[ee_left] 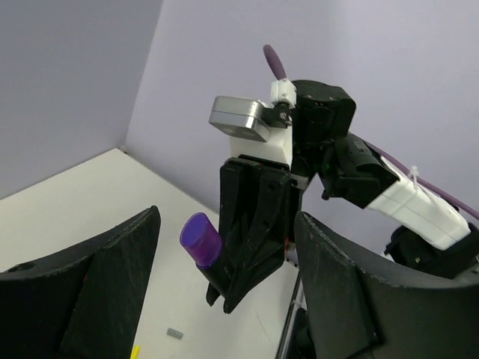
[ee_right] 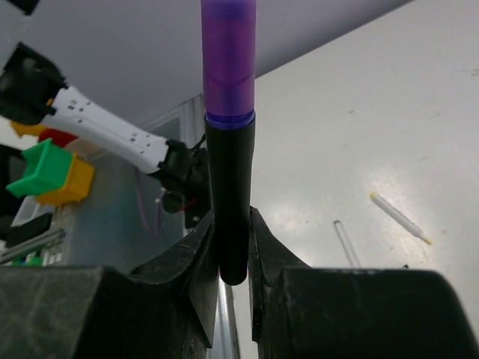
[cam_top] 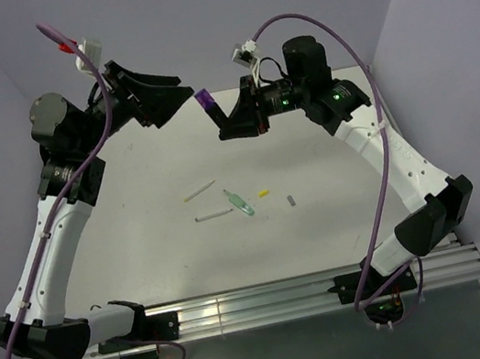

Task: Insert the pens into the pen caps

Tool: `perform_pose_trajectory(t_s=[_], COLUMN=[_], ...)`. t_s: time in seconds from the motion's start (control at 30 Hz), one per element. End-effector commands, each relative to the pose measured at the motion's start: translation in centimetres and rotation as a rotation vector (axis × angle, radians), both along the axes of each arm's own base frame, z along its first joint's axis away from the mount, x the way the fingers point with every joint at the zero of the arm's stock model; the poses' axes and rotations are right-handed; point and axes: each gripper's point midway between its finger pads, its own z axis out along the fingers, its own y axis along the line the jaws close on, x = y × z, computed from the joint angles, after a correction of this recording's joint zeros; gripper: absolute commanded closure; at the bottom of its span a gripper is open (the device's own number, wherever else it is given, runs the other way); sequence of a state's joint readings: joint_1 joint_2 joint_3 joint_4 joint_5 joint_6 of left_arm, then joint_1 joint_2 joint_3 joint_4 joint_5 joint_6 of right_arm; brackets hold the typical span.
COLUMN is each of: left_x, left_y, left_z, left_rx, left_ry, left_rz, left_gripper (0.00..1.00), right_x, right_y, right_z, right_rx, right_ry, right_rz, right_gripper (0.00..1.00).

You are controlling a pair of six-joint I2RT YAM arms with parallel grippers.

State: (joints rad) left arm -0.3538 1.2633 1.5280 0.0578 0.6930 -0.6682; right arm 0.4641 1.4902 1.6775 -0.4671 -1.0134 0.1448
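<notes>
My right gripper (cam_top: 232,125) is shut on the black pen (ee_right: 228,202) and holds it up in the air. A purple cap (cam_top: 206,100) sits on the pen's free end and also shows in the left wrist view (ee_left: 199,238) and the right wrist view (ee_right: 228,60). My left gripper (cam_top: 171,94) is open and empty, just left of the purple end, apart from it. On the table lie the pale yellow-white pen (cam_top: 199,189), the grey-white pen (cam_top: 213,214), the green pen (cam_top: 239,202), the yellow cap (cam_top: 264,193) and the grey cap (cam_top: 291,199).
Purple cables loop above both arms. An aluminium rail (cam_top: 253,307) runs along the table's near edge. Walls close the back and both sides.
</notes>
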Motion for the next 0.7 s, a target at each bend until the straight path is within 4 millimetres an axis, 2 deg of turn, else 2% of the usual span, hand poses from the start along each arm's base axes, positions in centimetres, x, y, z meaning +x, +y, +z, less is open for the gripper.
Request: perform_pose_trajectory(t_s=[0.0, 0.17, 0.33, 0.67], left_x=[-2.2, -2.9, -2.7, -2.7], left_y=[-0.5, -0.7, -1.0, -1.2], left_z=[0.5, 0.0, -0.9, -0.4], left_rx=[-0.015, -0.044, -0.074, -0.126], left_ry=[-0.044, -0.021, 0.027, 0.041], left_rz=[-0.128, -0.187, -0.212, -0.249], left_gripper=[0.25, 0.3, 0.34, 0.43], right_x=[-3.3, -4.3, -4.7, -4.6], right_y=[-0.5, -0.6, -0.5, -0.2], right_z=[3.2, 3.7, 4.0, 3.7], right_rx=[0.089, 0.113, 0.135, 0.146], right_ry=[-0.075, -0.063, -0.044, -0.009], right_rz=[0.12, 0.161, 0.186, 0.196], right_gripper=[1.0, 1.0, 1.0, 1.0])
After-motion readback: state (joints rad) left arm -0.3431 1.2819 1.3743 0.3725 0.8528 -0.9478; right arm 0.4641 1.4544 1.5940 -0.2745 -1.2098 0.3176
